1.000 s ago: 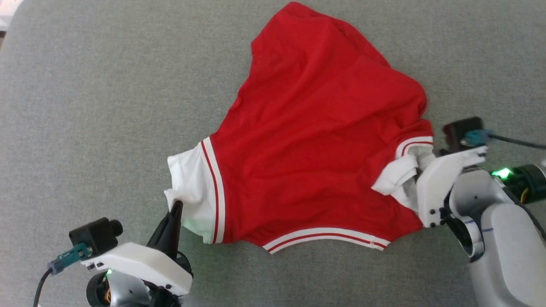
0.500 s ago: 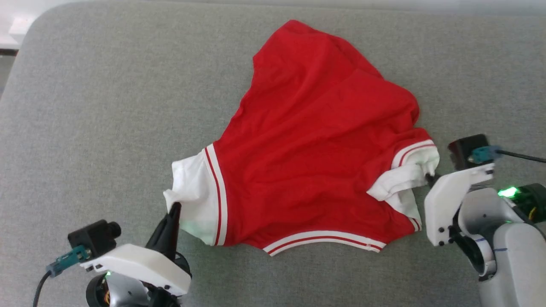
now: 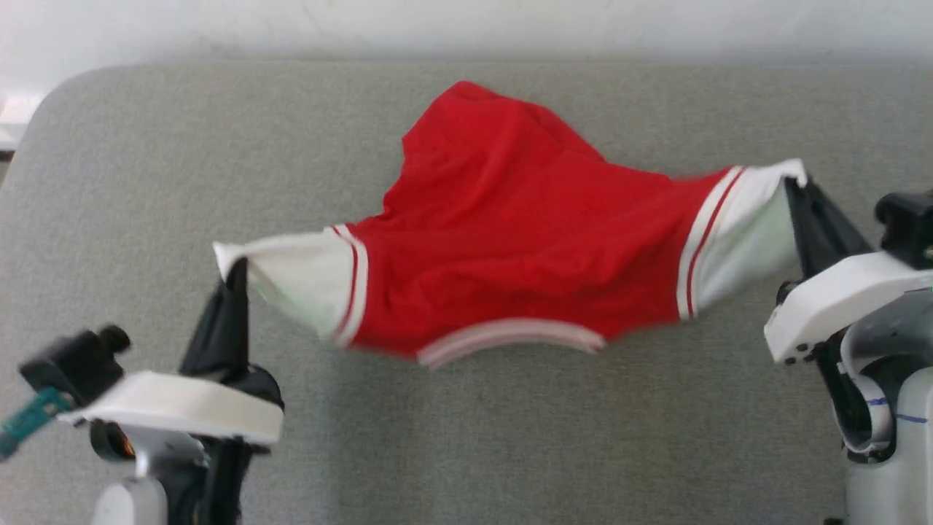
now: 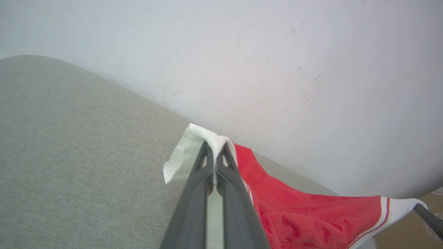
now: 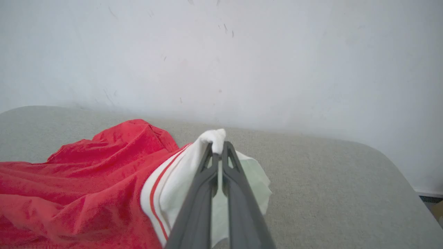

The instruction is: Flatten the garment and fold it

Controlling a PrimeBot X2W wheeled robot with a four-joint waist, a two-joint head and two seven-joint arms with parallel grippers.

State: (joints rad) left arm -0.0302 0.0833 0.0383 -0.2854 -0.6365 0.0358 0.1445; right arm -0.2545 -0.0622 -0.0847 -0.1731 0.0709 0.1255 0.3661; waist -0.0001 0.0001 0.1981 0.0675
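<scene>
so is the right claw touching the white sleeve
Touching. The right wrist view shows the right claw shut on the white sleeve, cloth bunched at its tip.

Setting: a plain indoor work area, of the test-bench kind; whether lab or home cannot be told. The work surface [image 3: 146, 182] is a broad pad covered in grey woven fabric, with rounded corners. It stands against a bare white wall [image 4: 277, 69] carrying faint scuff marks. Tan floor [image 4: 405, 237] shows beyond the pad's edge.

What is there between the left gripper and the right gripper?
In the head view, the red shirt spans between them: left gripper pinches one white sleeve, right gripper the other.
</scene>
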